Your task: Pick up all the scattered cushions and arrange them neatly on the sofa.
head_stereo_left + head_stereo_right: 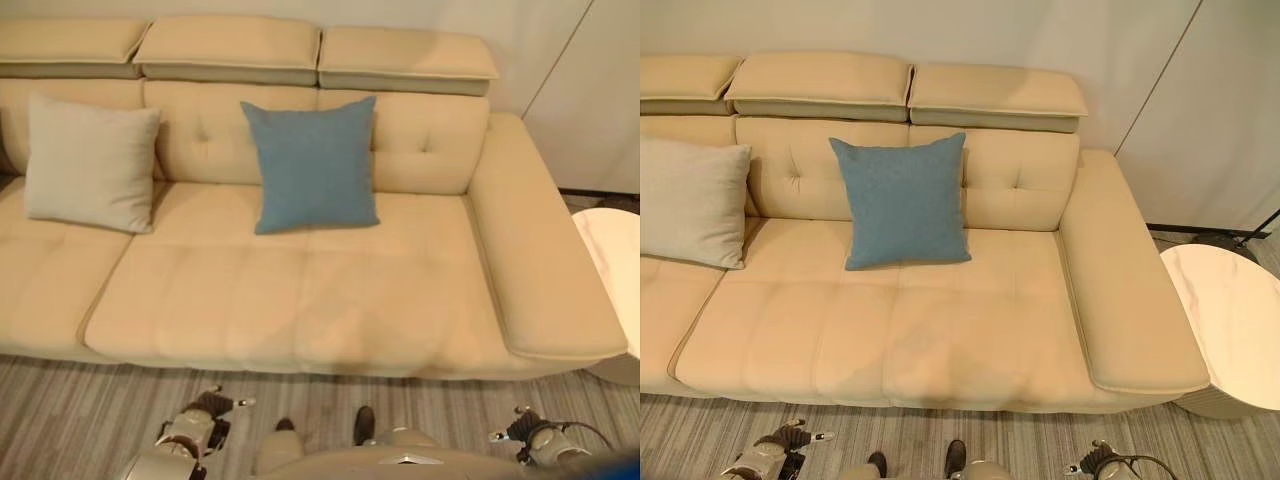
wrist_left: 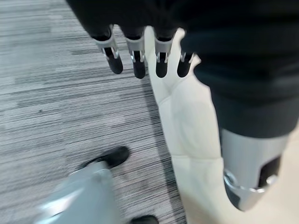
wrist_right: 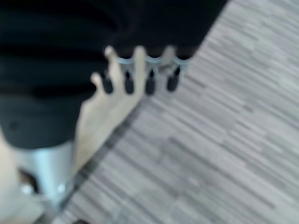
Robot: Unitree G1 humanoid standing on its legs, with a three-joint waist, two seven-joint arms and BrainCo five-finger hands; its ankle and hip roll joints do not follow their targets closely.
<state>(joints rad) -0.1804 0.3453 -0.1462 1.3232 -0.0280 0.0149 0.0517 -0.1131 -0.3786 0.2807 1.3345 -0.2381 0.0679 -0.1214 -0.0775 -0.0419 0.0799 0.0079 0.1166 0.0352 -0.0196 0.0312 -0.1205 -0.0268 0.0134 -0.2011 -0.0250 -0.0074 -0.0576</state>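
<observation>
A blue cushion [image 1: 313,163] stands upright against the backrest in the middle of the beige sofa [image 1: 300,300]. A pale grey cushion [image 1: 90,162] leans on the backrest further left. Both my hands hang low over the striped floor in front of the sofa, well away from the cushions. My left hand [image 1: 205,415] is open, its fingers [image 2: 135,58] straight and holding nothing. My right hand [image 1: 525,430] is open too, with its fingers [image 3: 148,79] straight and bare above the floor beside the sofa's front edge.
A round white side table [image 1: 1230,310] stands just past the sofa's right armrest [image 1: 545,260]. Grey striped carpet [image 1: 80,410] runs along the sofa's front. A white wall panel [image 1: 1230,120] rises behind the table.
</observation>
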